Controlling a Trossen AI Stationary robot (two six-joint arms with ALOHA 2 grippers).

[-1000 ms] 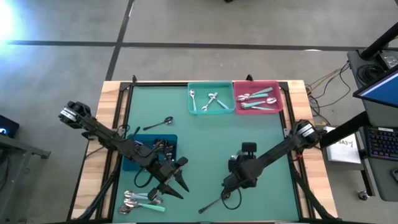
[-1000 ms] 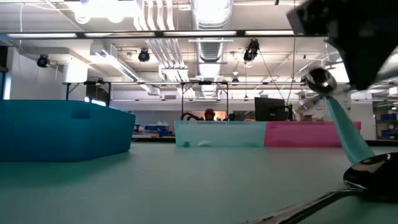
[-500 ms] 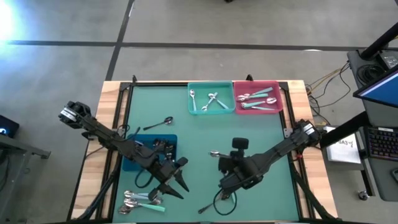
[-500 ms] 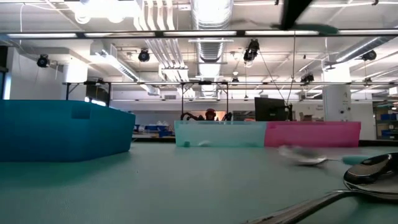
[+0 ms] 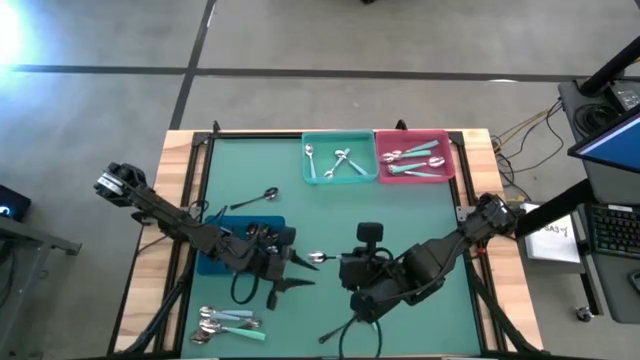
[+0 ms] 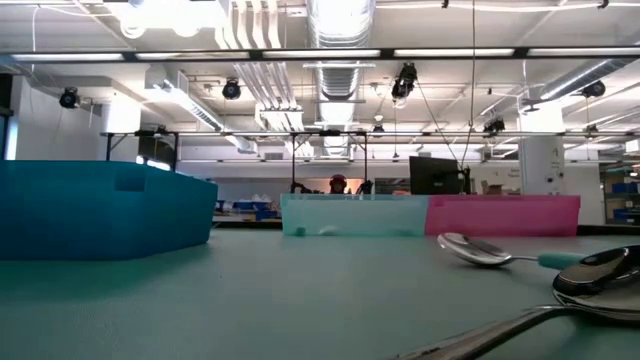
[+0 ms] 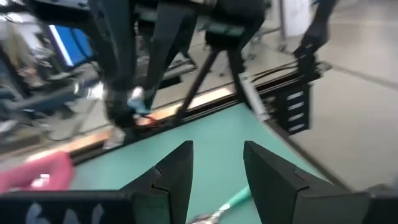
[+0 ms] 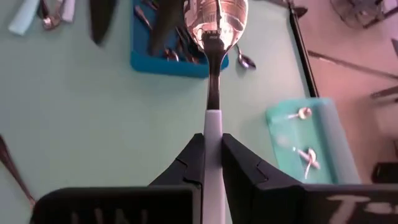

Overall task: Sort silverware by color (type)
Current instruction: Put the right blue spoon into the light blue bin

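My right gripper (image 5: 341,262) is shut on a white-handled spoon (image 8: 214,68), high over the middle of the green mat. The spoon's bowl (image 5: 318,257) points toward the blue bin (image 5: 214,262). My left gripper (image 5: 297,271) stands open beside that bin, fingers level and aimed at the table's right edge, its tips just short of the spoon's bowl and touching nothing. Dark spoons lie in the blue bin, silver ones in the teal bin (image 5: 340,178), mint-handled ones in the pink bin (image 5: 446,156). My right gripper pinches the spoon's white handle (image 8: 212,124) between its two fingers. The fingers slant down toward the table's left and lie along the spoon, which sticks straight out ahead of them. The spoon is lifted clear of the mat, bowl end foremost.
Several spoons lie piled near the front left (image 5: 226,319). A dark spoon (image 5: 338,327) lies near the front edge, a lone one (image 5: 264,195) behind the blue bin. A mint-handled spoon (image 6: 482,250) rests flat on the mat under my right arm.
My right gripper has risen from near the front edge and moved toward the blue bin with the spoon, tipping less steeply down. My left gripper has swung its fingers from the near side toward the right edge. In the low view a mint-handled spoon has come to rest on the mat.
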